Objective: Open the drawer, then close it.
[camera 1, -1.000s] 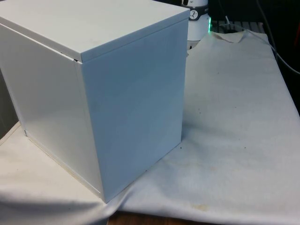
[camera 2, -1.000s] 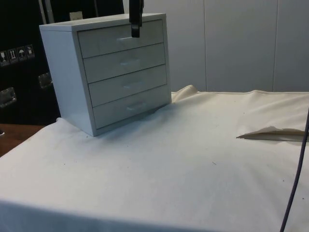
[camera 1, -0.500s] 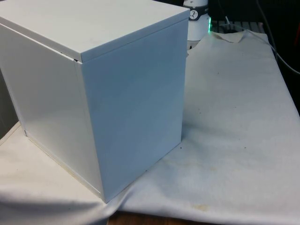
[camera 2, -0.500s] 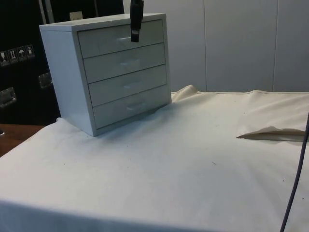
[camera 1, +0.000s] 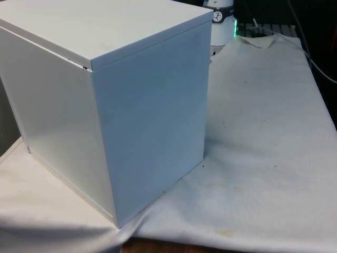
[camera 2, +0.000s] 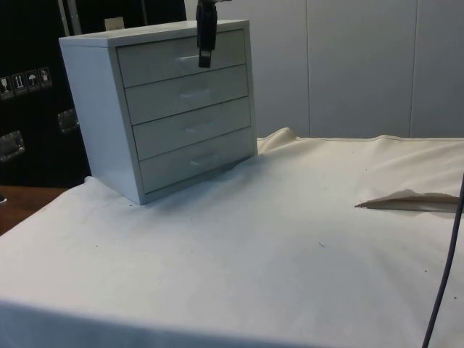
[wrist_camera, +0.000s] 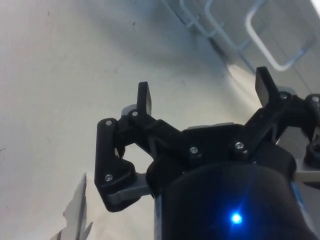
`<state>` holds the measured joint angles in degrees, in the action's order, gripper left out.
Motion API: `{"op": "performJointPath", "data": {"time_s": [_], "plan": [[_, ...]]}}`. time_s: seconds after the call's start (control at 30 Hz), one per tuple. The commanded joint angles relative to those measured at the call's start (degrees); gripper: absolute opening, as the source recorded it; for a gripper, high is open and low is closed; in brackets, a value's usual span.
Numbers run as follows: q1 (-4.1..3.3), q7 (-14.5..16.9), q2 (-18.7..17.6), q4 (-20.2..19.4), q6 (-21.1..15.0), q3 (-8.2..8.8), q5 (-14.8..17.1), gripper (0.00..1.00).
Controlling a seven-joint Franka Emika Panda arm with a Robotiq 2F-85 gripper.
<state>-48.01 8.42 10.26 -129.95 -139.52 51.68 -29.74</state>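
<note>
Drawer up top (camera 2: 181,61) of the white four-drawer chest (camera 2: 163,109), sitting shut on the white-clothed tabletop (camera 2: 290,239) with its blank back to the front view. Black two-finger pincer (camera 2: 206,54) hanging right in front of that top drawer's handle (wrist_camera: 280,37), fingers (wrist_camera: 144,97) spread apart, gripping nothing. Probably lined up that way to hook the handle and pull.

Our gripper (wrist_camera: 205,95) hangs with its fingers (wrist_camera: 144,97) pointing down at a tilt, spread wide apart with nothing between them. In the side view we see the gripper (camera 2: 206,58) as a narrow black vertical shape, edge-on.
</note>
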Motion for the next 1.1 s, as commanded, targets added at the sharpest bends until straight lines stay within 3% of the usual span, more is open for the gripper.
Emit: {"op": "performJointPath", "data": {"time_s": [0.0,0.17,0.43,0.47,0.7,0.73,0.77,0.97,1.0,1.07], "plan": [[0.17,0.3,-0.2,-0.1,-0.7,0.06,-0.6,1.0],[0.06,1.6,-0.5,0.0,0.0,0.17,-0.1,1.0],[0.29,3.2,-0.7,-0.2,-1.7,0.63,-2.5,1.0],[0.06,2.9,-0.6,0.0,-0.2,0.4,-1.5,1.0],[0.29,3.4,-1.0,-0.8,-4.1,1.15,-4.4,1.0],[0.06,3.6,-0.8,-0.7,-2.9,1.09,-3.6,1.0],[0.29,3.2,-1.3,-1.0,-5.0,1.26,-5.0,1.0],[0.4,1.6,-2.6,-1.5,-8.2,1.26,-6.9,1.0],[0.06,2.5,-2.2,-1.6,-7.2,1.32,-5.8,1.0],[0.4,1.1,-3.0,-1.5,-8.9,1.26,-7.4,1.0]]}}
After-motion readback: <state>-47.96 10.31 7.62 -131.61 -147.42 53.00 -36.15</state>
